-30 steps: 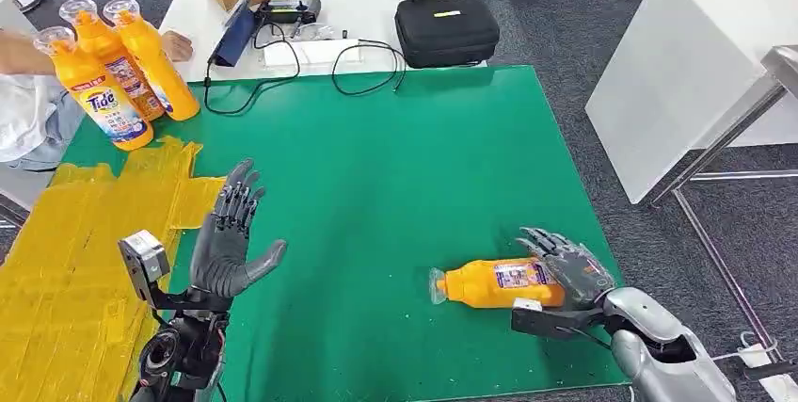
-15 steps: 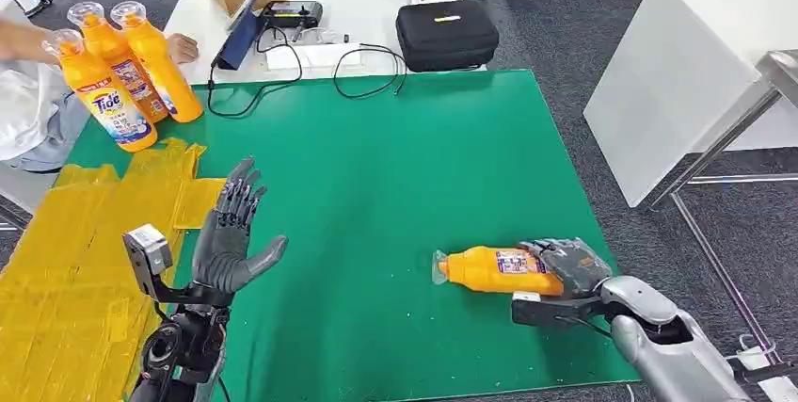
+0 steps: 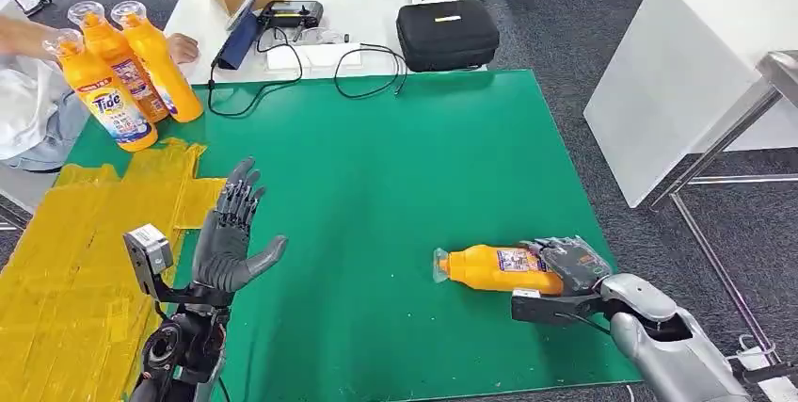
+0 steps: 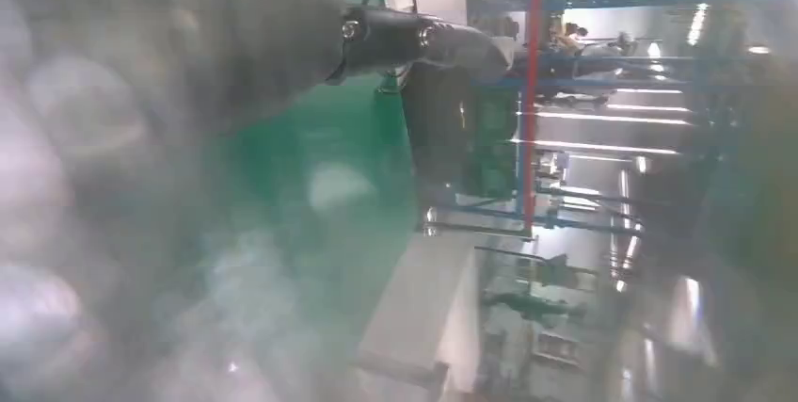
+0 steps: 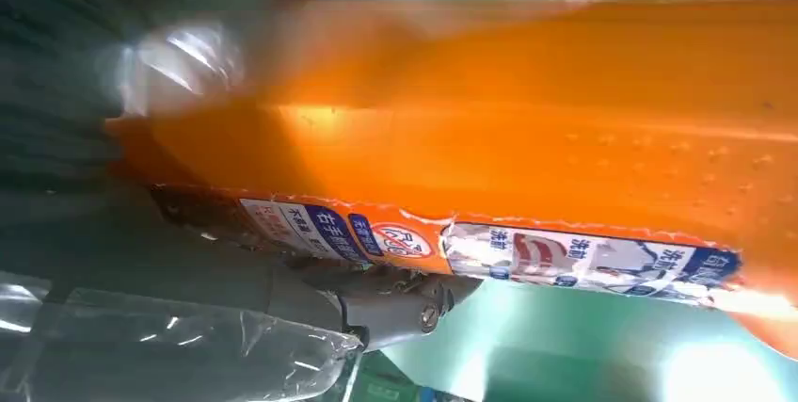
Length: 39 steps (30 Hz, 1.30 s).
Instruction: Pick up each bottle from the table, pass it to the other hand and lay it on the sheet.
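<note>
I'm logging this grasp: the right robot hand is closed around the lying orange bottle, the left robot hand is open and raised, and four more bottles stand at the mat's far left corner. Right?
Not quite: three bottles stand at that corner, not four, as the head view shows. The rest holds: the right robot hand is wrapped around the lying bottle, and the left robot hand is open and raised over the mat.

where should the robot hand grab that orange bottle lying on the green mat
Around the wide body near its base, coming from the robot's right, where the right robot hand already wraps it. The bottle lies on its side, narrow cap end pointing left.
</note>
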{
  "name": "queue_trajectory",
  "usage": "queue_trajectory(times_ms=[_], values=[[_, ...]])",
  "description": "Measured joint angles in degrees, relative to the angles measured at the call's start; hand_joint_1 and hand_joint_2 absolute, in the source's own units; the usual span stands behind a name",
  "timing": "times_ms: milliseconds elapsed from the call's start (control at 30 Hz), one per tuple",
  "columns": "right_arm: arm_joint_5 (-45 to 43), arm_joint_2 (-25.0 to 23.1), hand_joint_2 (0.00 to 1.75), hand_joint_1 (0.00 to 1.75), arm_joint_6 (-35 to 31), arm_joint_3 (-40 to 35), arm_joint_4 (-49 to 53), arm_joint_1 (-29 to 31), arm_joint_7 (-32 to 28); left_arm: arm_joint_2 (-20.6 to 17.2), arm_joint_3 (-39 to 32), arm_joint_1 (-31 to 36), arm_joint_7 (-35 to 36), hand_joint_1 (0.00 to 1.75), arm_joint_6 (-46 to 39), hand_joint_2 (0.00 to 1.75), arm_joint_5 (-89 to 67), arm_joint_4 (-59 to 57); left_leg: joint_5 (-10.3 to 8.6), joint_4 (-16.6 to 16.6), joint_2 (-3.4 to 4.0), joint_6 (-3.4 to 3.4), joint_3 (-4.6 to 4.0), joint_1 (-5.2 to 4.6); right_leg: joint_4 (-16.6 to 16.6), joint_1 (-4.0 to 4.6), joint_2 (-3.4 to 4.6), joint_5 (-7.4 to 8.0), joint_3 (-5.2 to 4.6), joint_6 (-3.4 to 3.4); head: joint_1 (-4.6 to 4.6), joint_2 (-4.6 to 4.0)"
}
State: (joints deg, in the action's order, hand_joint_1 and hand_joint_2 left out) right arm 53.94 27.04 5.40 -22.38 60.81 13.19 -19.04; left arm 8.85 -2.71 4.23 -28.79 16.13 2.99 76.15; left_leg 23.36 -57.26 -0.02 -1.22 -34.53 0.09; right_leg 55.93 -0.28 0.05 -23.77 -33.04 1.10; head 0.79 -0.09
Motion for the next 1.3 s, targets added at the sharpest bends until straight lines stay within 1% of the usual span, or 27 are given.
queue_trajectory(times_ms=[100,167,233,300,367,433,467,533,700,867,1033,1300], values=[[-0.07,-0.13,1.75,1.75,-1.38,-0.09,-0.22,0.06,0.0,0.0,-0.04,0.04,0.0,0.0,0.0,1.75,0.02,0.0,0.0,0.0,0.0,0.0,0.0,0.0,0.01,0.0,0.0,0.0,0.03,0.0,0.0,0.0],[0.09,-0.92,1.75,1.75,-4.44,-0.17,-0.5,0.11,-0.02,0.0,-0.11,0.04,0.0,0.0,0.02,1.75,0.11,0.0,0.0,0.01,0.01,0.0,-0.04,0.0,0.01,0.01,0.01,0.01,0.04,0.0,0.0,0.0],[0.31,-2.94,1.75,1.75,-9.59,0.22,-0.72,0.18,-0.11,0.02,-0.11,0.03,0.42,0.0,0.15,1.75,-0.2,0.02,0.01,0.02,0.09,0.01,-0.06,0.0,0.02,0.02,0.02,0.05,0.01,-0.01,0.0,0.0],[0.29,-6.37,1.75,1.75,-15.15,1.39,-0.81,-0.19,-0.13,0.26,-0.09,-0.06,1.33,0.0,0.15,1.75,-1.26,0.28,-0.04,0.02,0.11,0.04,-0.17,0.0,0.04,0.03,0.02,0.1,-0.14,0.01,0.0,0.0],[-2.7,-11.16,1.75,1.75,-19.55,3.75,0.5,-0.32,-0.02,0.52,0.17,-0.05,2.34,0.0,0.13,1.75,-2.77,0.81,-0.13,0.01,0.14,0.14,-0.24,0.05,0.05,0.05,0.04,0.13,-0.27,0.02,-0.02,0.0],[-7.01,-16.17,1.75,1.75,-21.6,7.65,2.82,-0.38,0.35,0.83,1.1,-0.05,3.36,0.0,-0.19,1.75,-4.44,1.22,-0.21,0.01,0.08,0.13,-0.24,0.07,0.06,0.05,0.0,0.11,-0.28,0.03,0.02,0.0],[-8.99,-18.3,1.75,1.75,-21.79,9.71,3.95,-0.31,0.5,0.96,1.81,-0.06,3.84,0.0,-0.48,1.75,-5.2,1.42,-0.22,0.01,-0.19,0.15,-0.27,0.1,0.07,0.09,-0.07,0.07,-0.27,0.02,-0.02,0.0],[-13.19,-22.06,1.75,1.75,-21.31,13.28,5.83,-0.36,-0.15,1.13,3.1,-0.07,4.57,0.0,-1.04,1.75,-6.25,1.77,-0.23,0.01,-0.3,0.16,-0.41,0.17,0.08,0.17,-0.21,0.06,-0.31,0.02,-0.02,0.0],[-23.55,-31.05,1.75,1.75,-17.77,20.76,9.03,-0.62,-4.39,1.51,7.03,0.77,6.69,0.0,-1.94,1.75,-8.26,1.92,-0.2,0.02,-0.18,0.17,-0.64,0.14,0.09,0.16,-0.11,0.06,-0.61,0.02,0.0,0.0],[-27.47,-37.35,1.75,1.75,-15.56,23.8,9.77,-0.84,-6.84,1.77,10.29,2.2,7.72,0.0,-2.14,1.75,-8.81,1.92,-0.2,0.01,-0.18,0.17,-0.73,0.13,0.09,0.15,-0.12,0.06,-0.69,0.02,0.02,0.0],[-27.76,-40.39,1.75,1.75,-15.17,24.04,9.97,-1.09,-7.65,1.88,12.85,2.99,8.24,0.0,-2.25,1.75,-9.44,1.92,-0.2,0.01,-0.18,0.17,-0.76,0.12,0.08,0.15,-0.12,0.06,-0.71,0.02,0.0,0.0],[-27.76,-41.75,1.75,1.75,-15.08,24.26,10.27,-1.18,-7.78,1.88,14.03,3.28,8.28,0.0,-2.3,1.75,-9.53,1.92,-0.2,0.01,-0.18,0.17,-0.78,0.12,0.08,0.12,-0.12,0.06,-0.74,0.02,0.0,0.0]])
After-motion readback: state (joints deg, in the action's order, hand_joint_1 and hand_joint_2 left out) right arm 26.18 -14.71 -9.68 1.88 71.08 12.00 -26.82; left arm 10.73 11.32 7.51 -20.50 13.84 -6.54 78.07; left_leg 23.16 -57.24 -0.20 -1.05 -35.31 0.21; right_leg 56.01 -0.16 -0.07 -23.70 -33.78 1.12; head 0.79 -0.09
